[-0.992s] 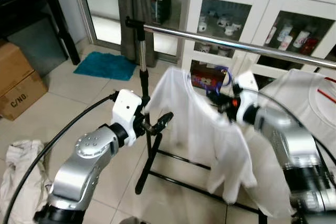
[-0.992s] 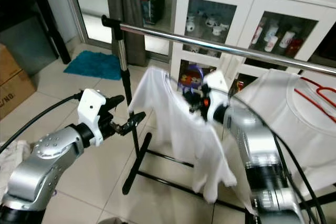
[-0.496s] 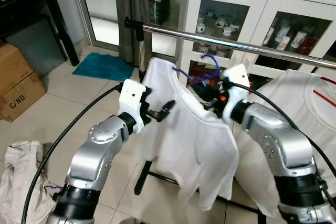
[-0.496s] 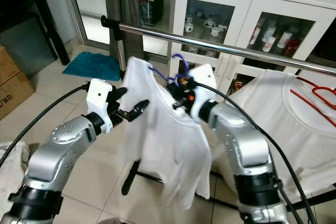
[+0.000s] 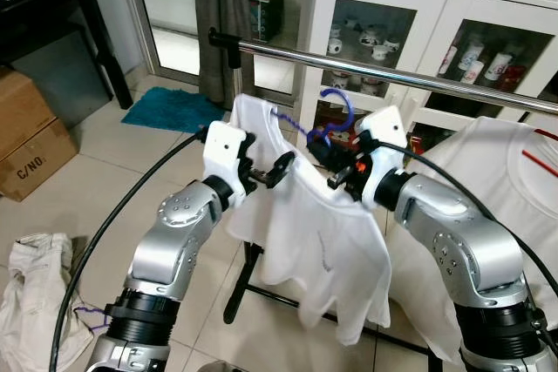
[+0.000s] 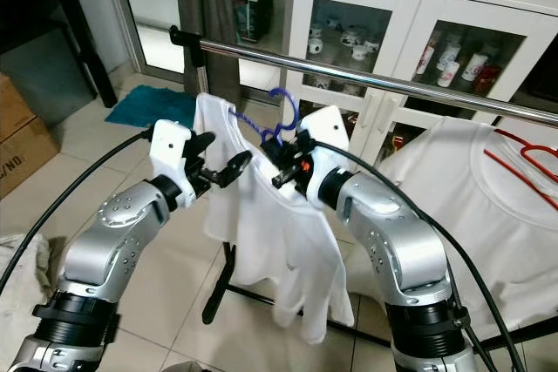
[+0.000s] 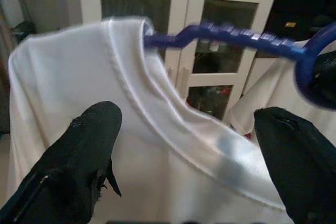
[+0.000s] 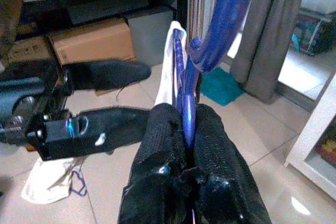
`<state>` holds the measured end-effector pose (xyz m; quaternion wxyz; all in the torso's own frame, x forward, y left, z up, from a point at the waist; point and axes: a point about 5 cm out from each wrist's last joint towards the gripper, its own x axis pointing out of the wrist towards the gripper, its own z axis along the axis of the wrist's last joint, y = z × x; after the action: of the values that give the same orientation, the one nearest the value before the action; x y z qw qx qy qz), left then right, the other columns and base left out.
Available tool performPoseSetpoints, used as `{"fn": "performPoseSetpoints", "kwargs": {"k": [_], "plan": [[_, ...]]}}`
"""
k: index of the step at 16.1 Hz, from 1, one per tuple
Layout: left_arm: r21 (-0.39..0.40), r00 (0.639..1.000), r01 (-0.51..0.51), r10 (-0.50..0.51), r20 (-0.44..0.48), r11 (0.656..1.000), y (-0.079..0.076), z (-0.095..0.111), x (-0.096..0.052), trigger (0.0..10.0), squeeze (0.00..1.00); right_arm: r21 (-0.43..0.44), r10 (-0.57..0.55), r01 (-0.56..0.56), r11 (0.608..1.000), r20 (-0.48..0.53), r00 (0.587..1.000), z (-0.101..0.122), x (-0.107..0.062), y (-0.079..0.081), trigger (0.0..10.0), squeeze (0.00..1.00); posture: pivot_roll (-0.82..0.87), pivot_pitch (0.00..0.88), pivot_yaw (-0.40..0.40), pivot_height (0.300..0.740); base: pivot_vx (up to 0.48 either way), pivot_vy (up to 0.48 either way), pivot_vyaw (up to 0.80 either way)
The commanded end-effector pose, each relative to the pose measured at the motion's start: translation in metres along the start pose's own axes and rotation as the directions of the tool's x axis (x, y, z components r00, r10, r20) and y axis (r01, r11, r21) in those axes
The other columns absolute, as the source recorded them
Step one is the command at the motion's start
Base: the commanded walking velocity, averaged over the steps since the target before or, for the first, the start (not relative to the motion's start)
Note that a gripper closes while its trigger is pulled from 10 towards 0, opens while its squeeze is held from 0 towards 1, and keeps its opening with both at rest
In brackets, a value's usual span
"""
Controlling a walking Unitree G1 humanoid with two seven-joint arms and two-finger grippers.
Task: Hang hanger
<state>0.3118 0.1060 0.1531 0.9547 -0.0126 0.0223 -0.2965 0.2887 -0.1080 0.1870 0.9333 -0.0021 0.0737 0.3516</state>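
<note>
hanger (image 5: 324, 125) with white shirt (image 5: 314, 233) has risen close under the rail (image 5: 392, 76), hook not yet over it. right gripper (image 8: 186, 145) pinches its neck; left gripper (image 5: 268, 173) spread beside the collar.

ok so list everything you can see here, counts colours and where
hanger: 1, blue, pinched in the right claw below the rail
t-shirt: 1, white, draped on the blue hanger
clothes rail: 1, chrome bar on a black stand, across the middle
second t-shirt: 1, white, hanging on the rail at far right
cabinet: 1, white with glass doors, behind the rail
mat: 1, teal, on the floor by the door
cardboard boxes: 2, brown, far left
left claw: black, open, beside the shirt collar
right claw: black, shut on the hanger
</note>
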Motion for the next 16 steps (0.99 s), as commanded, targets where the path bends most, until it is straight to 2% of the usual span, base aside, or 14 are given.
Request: {"fn": "performPoseSetpoints", "kwargs": {"k": [1, 4, 5, 6, 7, 11, 16], "plan": [[0.007, 1.0, 0.018, -0.018, 0.006, 1.0, -0.001, 0.002, 0.003, 10.0, 0.0, -0.017, 0.01, -0.009, 1.0, 0.038, 0.999, 0.01, -0.002, 0.004, 0.0, 0.0, 0.08, 0.0, 0.001, 0.74, 0.0, 0.0, 0.0], [0.042, 0.997, -0.08, 0.081, -0.004, 0.996, 0.016, 0.002, 0.007, 10.0, 0.0, -0.029, 0.044, -0.043, 0.999, 0.034, 0.998, 0.011, -0.003, 0.008, 0.0, 0.0, 0.08, 0.0, 0.004, 0.74, 0.0, 0.0, 0.0], [0.049, 0.995, -0.096, 0.097, -0.011, 0.994, 0.018, 0.001, 0.007, 5.4, 0.0, -0.027, 0.045, -0.044, 0.999, 0.037, 0.998, 0.012, -0.004, 0.008, 0.0, 0.0, 0.08, 0.0, 0.004, 0.74, 0.0, 0.0, 0.0], [0.056, 0.994, -0.11, 0.111, -0.016, 0.992, 0.021, 0.001, 0.006, 3.4, 0.0, -0.025, 0.047, -0.046, 0.999, 0.041, 0.998, 0.013, -0.004, 0.008, 0.0, 0.0, 0.08, 0.0, 0.004, 0.74, 0.0, 0.0, 0.0], [0.062, 0.992, -0.127, 0.128, -0.015, 0.99, 0.023, 0.0, 0.007, 0.0, 0.0, -0.021, 0.053, -0.052, 0.998, 0.046, 0.998, 0.014, -0.005, 0.008, 0.0, 0.0, 0.08, 0.0, 0.007, 0.74, 0.0, 0.0, 0.0], [0.058, 0.997, -0.082, 0.082, 0.005, 0.995, 0.018, 0.002, 0.011, 0.0, 0.0, -0.012, 0.052, -0.051, 0.999, 0.049, 0.997, 0.015, -0.009, 0.005, 0.0, 0.0, 0.08, 0.0, 0.012, 0.74, 0.0, 0.0, 0.0], [0.062, 0.997, -0.077, 0.076, 0.011, 0.995, 0.018, 0.002, 0.014, 0.0, 0.0, 0.005, 0.052, -0.052, 0.999, 0.032, 0.998, 0.013, -0.009, 0.004, 0.0, 0.0, 0.08, 0.0, 0.014, 0.74, 0.0, 0.0, 0.0]]}}
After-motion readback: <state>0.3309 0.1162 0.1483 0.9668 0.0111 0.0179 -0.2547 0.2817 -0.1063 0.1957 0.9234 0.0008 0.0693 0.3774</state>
